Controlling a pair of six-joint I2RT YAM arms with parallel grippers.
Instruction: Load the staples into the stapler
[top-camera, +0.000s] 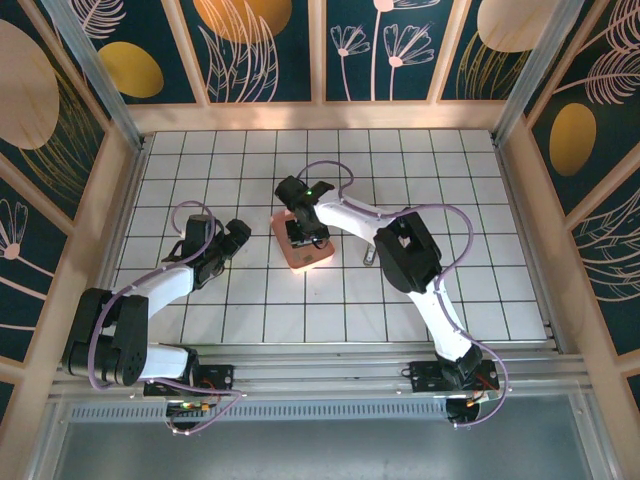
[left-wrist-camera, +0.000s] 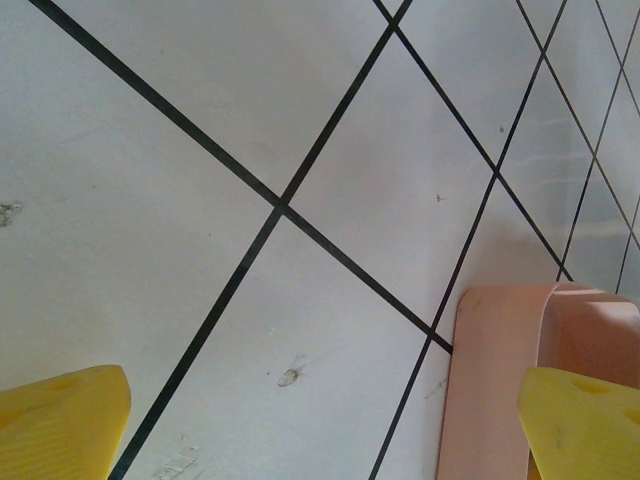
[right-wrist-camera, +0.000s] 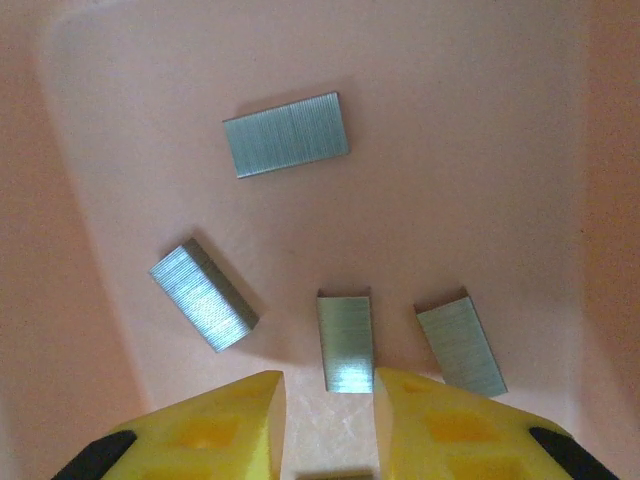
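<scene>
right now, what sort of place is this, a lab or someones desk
Probably a robot test cell, not a desk: a white gridded tabletop, plant-print wall panels in a metal frame, with the left arm and right arm bolted to a rail.

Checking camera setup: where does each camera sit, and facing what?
Top external: above and behind, looking down on the table; left arm and right arm show.
Left wrist: low over the table, facing a corner of the pink tray; open left gripper shows.
Right wrist: just above the pink tray, facing the staples; the right gripper shows.
Shared: the pink tray.
</scene>
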